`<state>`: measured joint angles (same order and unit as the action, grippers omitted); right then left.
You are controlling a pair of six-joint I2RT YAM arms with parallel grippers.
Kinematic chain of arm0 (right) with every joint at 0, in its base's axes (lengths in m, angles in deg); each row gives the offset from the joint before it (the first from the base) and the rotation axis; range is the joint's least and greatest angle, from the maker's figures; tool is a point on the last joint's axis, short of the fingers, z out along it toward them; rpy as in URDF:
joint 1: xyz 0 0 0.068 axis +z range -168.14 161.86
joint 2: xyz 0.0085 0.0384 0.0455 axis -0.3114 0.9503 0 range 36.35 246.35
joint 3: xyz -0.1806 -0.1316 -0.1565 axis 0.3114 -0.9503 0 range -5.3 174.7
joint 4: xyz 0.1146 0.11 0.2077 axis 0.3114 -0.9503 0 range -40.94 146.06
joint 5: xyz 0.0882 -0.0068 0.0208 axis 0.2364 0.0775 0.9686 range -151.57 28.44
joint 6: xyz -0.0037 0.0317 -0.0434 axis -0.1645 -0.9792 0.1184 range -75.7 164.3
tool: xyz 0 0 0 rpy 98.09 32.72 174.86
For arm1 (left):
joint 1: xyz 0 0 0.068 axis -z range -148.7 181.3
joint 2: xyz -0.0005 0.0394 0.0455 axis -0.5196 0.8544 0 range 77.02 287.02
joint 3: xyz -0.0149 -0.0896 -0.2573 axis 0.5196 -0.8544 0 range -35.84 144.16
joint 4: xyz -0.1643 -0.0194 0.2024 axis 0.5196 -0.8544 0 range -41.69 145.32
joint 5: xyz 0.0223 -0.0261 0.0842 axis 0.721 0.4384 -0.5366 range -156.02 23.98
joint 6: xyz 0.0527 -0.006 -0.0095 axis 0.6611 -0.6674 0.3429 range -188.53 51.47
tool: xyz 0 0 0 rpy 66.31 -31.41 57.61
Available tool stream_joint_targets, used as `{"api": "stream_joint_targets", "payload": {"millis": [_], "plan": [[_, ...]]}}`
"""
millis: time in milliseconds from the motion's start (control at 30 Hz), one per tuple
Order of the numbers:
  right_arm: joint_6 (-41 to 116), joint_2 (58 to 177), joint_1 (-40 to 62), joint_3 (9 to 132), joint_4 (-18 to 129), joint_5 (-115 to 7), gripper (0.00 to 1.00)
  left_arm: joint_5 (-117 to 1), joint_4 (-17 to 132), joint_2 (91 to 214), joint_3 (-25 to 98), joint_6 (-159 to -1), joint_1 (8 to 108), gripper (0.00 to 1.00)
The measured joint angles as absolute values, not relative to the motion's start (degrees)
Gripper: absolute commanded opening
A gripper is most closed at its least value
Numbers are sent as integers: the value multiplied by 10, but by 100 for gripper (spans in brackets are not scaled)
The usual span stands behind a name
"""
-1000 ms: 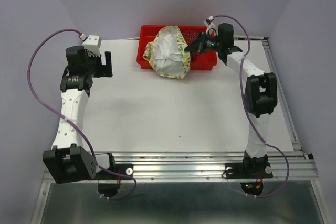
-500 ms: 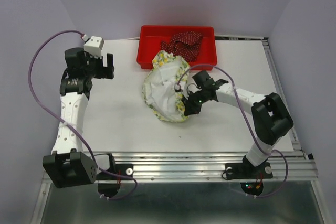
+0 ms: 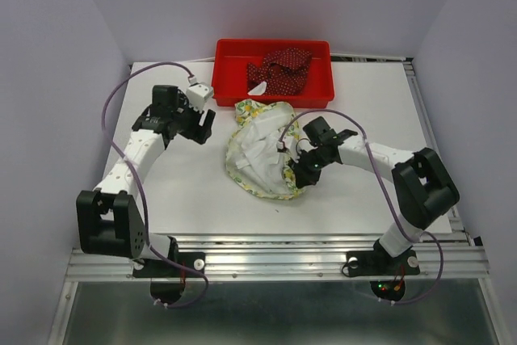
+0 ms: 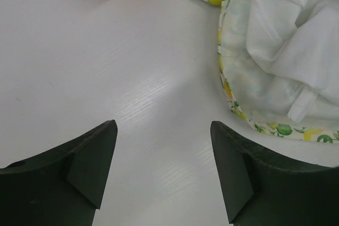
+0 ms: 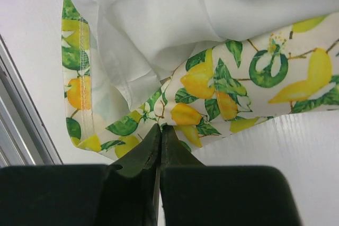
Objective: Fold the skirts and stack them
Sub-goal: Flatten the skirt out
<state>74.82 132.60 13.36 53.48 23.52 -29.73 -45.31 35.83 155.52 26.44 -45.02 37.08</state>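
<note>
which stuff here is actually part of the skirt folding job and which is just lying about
Part of the job:
- lemon skirt, on the table
- dark red dotted skirt, in the tray

Just lying about:
- red tray, only holds the dotted skirt
- white table

Tray (image 3: 230, 70): red plastic, at the far table edge, well beyond the right gripper (image 3: 292, 177). It is nearer the left gripper (image 3: 203, 123), off to its far right. One red corner shows ahead of the left gripper in its wrist view.
Table (image 3: 186, 191): white, faint grain, bare directly under and ahead of the left gripper.
Rails (image 3: 283, 252): aluminium, along the near edge, behind both grippers. A strip shows left of the right gripper in its wrist view.
Walls (image 3: 81, 22): pale lavender, three sides.
</note>
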Motion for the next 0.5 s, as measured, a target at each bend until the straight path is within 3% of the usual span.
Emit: {"api": "stream_joint_targets", "payload": {"millis": [267,500], "plan": [[697,1277,85,520,235,-303,1,-455,412,1714,330,-458,453,70],[666,1261,45,520,235,-305,1,-429,437,1835,383,-485,464,70]]}}
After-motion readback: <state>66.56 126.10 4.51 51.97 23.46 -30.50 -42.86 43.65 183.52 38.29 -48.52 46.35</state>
